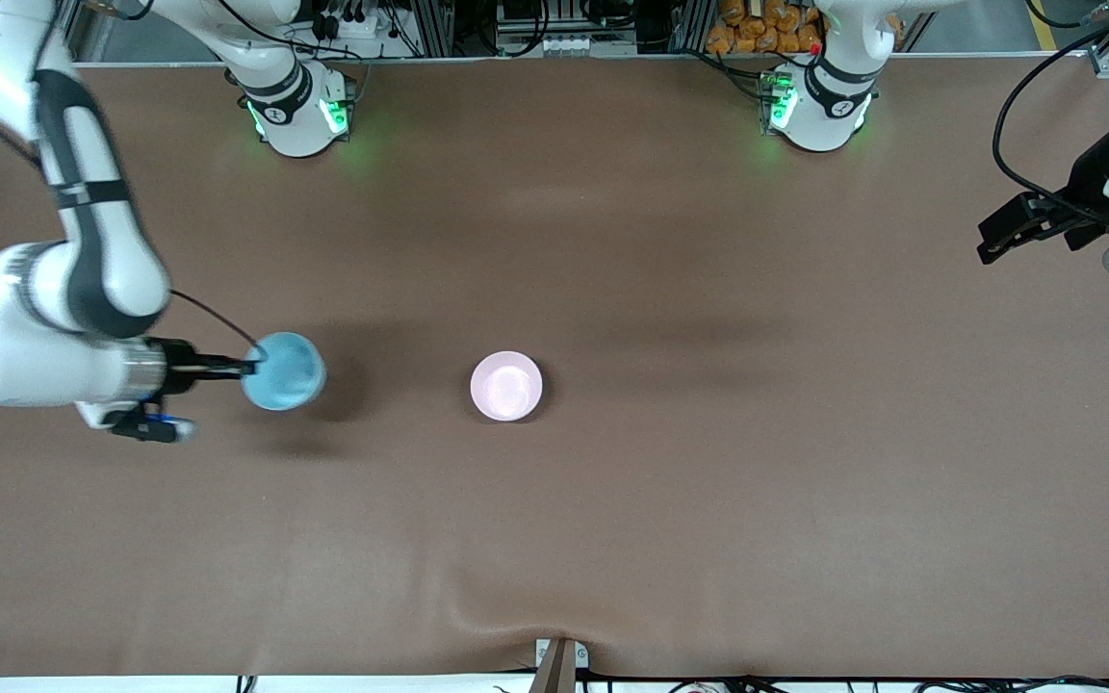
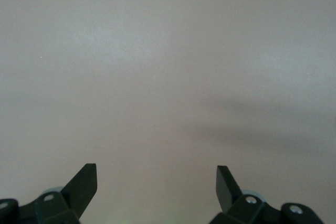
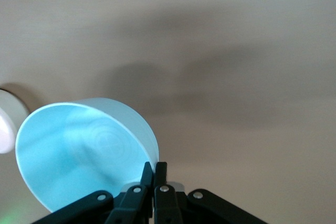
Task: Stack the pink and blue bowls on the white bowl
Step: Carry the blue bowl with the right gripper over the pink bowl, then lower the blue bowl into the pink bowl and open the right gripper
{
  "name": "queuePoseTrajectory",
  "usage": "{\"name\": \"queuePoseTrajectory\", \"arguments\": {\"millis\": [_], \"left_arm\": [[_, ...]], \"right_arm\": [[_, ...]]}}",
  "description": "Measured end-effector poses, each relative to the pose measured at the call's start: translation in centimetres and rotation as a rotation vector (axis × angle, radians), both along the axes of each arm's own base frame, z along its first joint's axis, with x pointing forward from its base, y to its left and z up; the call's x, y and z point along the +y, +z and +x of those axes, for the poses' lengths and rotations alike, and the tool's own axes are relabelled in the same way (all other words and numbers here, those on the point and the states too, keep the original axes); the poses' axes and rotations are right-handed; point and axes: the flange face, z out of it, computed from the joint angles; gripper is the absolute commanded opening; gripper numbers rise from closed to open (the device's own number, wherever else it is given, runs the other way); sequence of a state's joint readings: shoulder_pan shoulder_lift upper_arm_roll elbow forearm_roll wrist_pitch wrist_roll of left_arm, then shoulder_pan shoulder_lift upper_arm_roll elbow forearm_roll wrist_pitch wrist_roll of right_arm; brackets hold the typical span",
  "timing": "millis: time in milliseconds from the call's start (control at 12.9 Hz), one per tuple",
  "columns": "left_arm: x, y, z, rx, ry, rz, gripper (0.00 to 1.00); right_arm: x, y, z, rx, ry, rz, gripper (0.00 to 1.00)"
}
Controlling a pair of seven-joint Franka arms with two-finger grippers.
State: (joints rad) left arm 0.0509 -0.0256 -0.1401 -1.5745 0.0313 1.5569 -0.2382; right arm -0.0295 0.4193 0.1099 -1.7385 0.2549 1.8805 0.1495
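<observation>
Pinched by its rim alone in the right pincer [image 1: 248, 367], blue bowl [image 1: 285, 372] might tip out above the table [image 1: 612, 500]; left pincer [image 2: 156, 182] waits apart.

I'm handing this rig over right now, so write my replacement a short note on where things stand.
Right gripper: shut on the rim of the blue bowl, held in the air over the right arm's end of the table.
Left gripper: open, holding nothing, waiting over the left arm's end.
Pink bowl: at mid-table, apparently seated on the white bowl, which is hidden.
Done: pink looks stacked.
Left: carry blue over and set it into pink.
</observation>
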Motion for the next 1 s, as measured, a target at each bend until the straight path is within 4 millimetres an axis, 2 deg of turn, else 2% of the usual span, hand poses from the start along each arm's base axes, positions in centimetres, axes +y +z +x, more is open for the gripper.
{"name": "queuePoseTrajectory", "arguments": {"millis": [77,232,386,541,849,1004], "left_arm": [[0.0,0.0,0.0,0.001,0.0,0.0,1.0],[0.0,-0.2,0.0,0.004,0.0,0.0,1.0],[0.0,-0.3,0.0,0.006,0.0,0.001,1.0],[0.0,-0.3,0.0,0.007,-0.001,0.001,1.0],[0.0,-0.3,0.0,0.008,-0.001,0.001,1.0],[0.0,-0.3,0.0,0.008,-0.001,0.001,1.0]], "right_arm": [[4.8,0.5,-0.1,-0.004,-0.044,-0.026,0.0],[12.6,0.9,-1.4,0.015,-0.13,-0.032,0.0],[18.2,1.1,-2.5,-0.006,-0.213,-0.029,0.0],[20.8,0.2,-2.8,-0.019,-0.265,0.004,0.0],[23.7,-3.7,-3.4,-0.007,-0.326,-0.007,0.0],[25.4,-4.8,-4.1,-0.006,-0.337,-0.015,0.0]]}}
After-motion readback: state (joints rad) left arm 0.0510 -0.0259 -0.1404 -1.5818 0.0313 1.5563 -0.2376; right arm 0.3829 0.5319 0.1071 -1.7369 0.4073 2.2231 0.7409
